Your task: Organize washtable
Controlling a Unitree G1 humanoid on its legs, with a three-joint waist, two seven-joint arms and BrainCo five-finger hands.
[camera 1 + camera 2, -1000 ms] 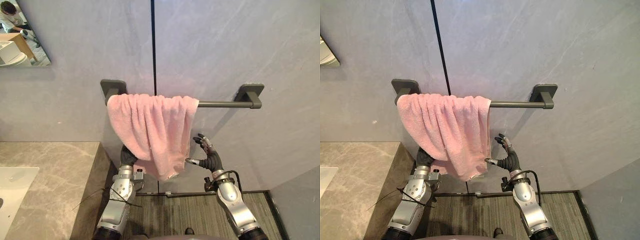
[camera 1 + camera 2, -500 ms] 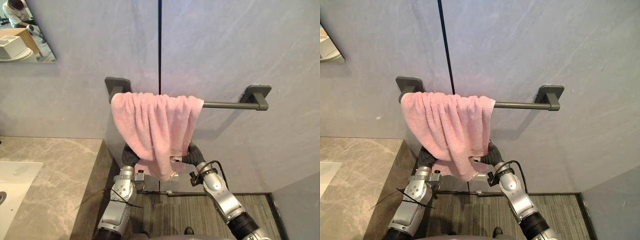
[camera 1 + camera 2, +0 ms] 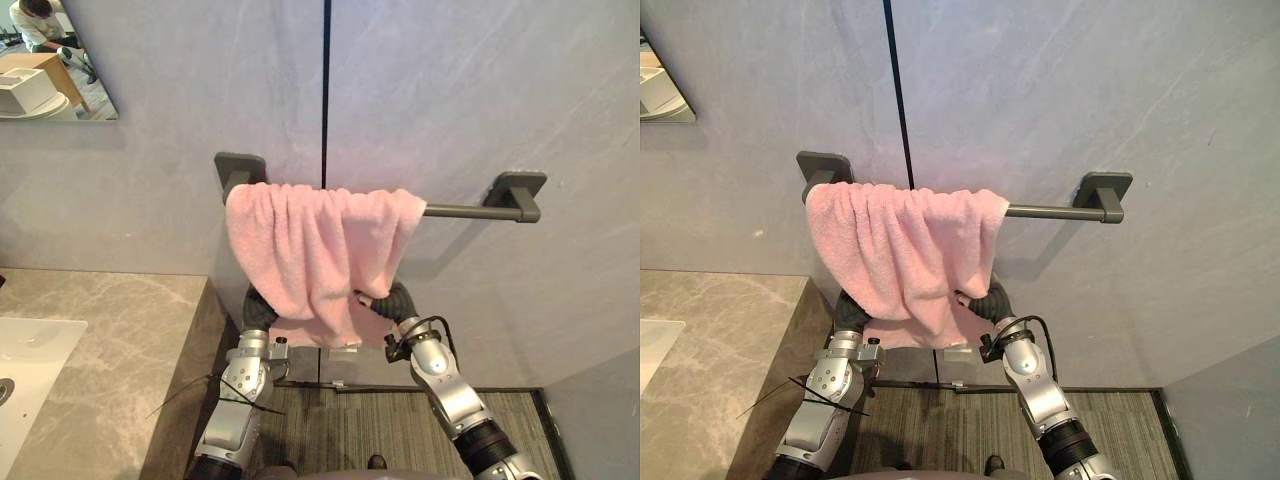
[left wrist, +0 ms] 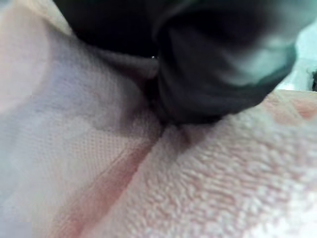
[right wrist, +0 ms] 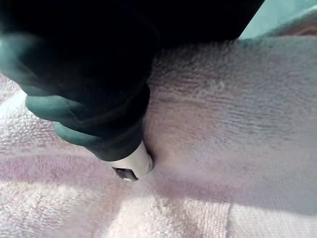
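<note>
A pink towel (image 3: 315, 255) hangs bunched over the left two thirds of a dark grey towel rail (image 3: 465, 211) fixed to a grey wall (image 3: 480, 90), its folds spreading from the rail's left bracket to well past the middle of the bar, while the right third of the bar is bare. Below the rail, the robot's left hand (image 3: 258, 308) reaches up behind the towel's lower left corner, where the cloth covers all but its dark ribbed cover, so whether it grips the towel cannot be told. The left wrist view shows that cover lying against pink terry cloth at very close range. The right hand (image 3: 398, 300) sits below the middle of the rail at the towel's lower right edge, its dark cover against the cloth and the rest tucked into the folds, and it is closing its grip on the towel. In the right wrist view the cover presses into the towel, which dimples around it. A small pale tag (image 3: 345, 346) shows at the towel's bottom hem between the two hands, too small for any writing to be read. A thin dark seam (image 3: 326, 90) runs down the wall to the rail and passes behind the towel. Below and to the left of the rail lies a marbled stone counter (image 3: 110, 340) with a white sink (image 3: 30, 350) cut off at the edge. High to the left of the rail, a mirror (image 3: 50, 60) shows part of a person (image 3: 35, 20). Under the rail, a grey striped floor (image 3: 350, 430) meets the wall.
</note>
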